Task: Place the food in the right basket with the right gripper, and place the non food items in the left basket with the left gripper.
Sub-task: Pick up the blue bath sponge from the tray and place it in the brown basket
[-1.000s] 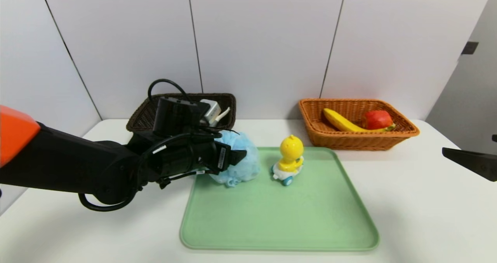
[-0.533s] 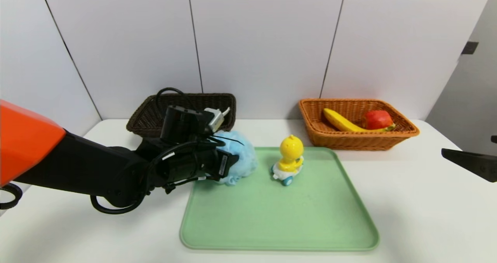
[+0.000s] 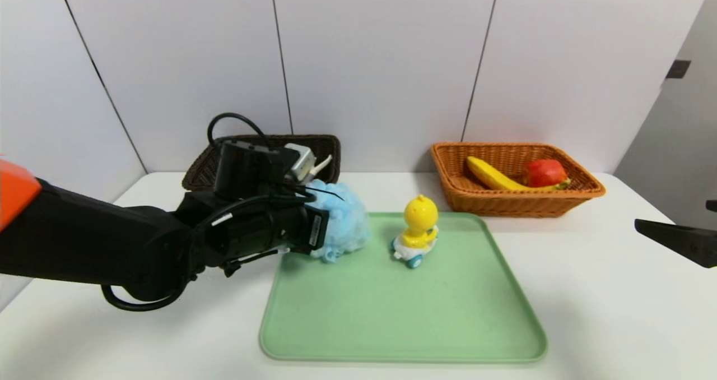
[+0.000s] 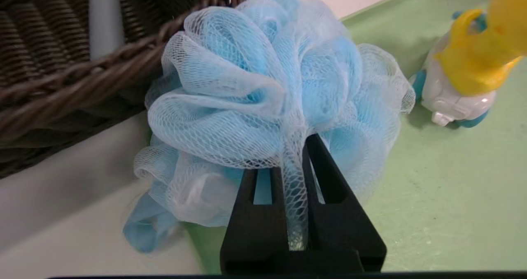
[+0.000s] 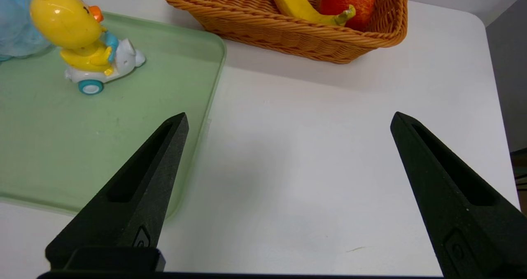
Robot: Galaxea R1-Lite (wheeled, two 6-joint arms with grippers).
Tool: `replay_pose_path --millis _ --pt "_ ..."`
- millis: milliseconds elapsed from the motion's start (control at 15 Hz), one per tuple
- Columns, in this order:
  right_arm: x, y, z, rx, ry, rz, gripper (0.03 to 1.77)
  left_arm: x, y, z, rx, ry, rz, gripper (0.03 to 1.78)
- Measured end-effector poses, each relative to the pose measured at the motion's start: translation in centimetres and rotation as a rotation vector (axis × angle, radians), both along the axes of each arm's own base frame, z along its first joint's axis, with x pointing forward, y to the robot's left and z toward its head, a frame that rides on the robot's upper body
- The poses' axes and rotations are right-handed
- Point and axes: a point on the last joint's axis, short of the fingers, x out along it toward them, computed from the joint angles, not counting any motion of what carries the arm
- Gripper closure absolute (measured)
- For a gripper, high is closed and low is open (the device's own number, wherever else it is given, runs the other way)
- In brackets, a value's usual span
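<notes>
- The left hand (image 4: 294, 159) is closed on the sponge (image 4: 263, 81), pinching its mesh between the fingers, at the tray's far left corner.
- Beyond that hand is the dark basket (image 3: 334, 144), with the peeler (image 3: 320, 168) in it.
- To the right of the left hand, apart from it, the duck (image 3: 420, 228) stands upright on the tray (image 3: 403, 313).
- Well to the right of it sits the orange basket (image 3: 521, 203), holding the banana (image 3: 493, 175) and apple (image 3: 544, 173).
- The right hand (image 5: 290, 113) is parked over the desk (image 5: 296, 168), spread wide and holding nothing, nearer than the orange basket.
</notes>
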Motion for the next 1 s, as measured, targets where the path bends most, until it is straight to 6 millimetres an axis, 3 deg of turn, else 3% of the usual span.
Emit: replay_pose_path --millis 200,533,800,1000 --pt "0.0 0.0 -0.4 0.001 0.012 0.006 0.11 -1.5 0.9 3.2 -0.045 -0.072 -0.003 1.69" --pt "-0.2 0.0 -0.9 0.000 0.028 0.010 0.11 -4.4 3.4 10.4 -0.134 -0.260 0.008 1.69" --pt "-0.4 0.0 -1.1 0.000 0.032 0.011 0.11 -3.1 7.4 14.0 -0.176 -0.377 0.114 1.70" --pt "-0.8 0.0 -1.4 0.001 0.034 0.008 0.11 -0.3 10.5 14.1 -0.151 -0.392 0.222 1.70"
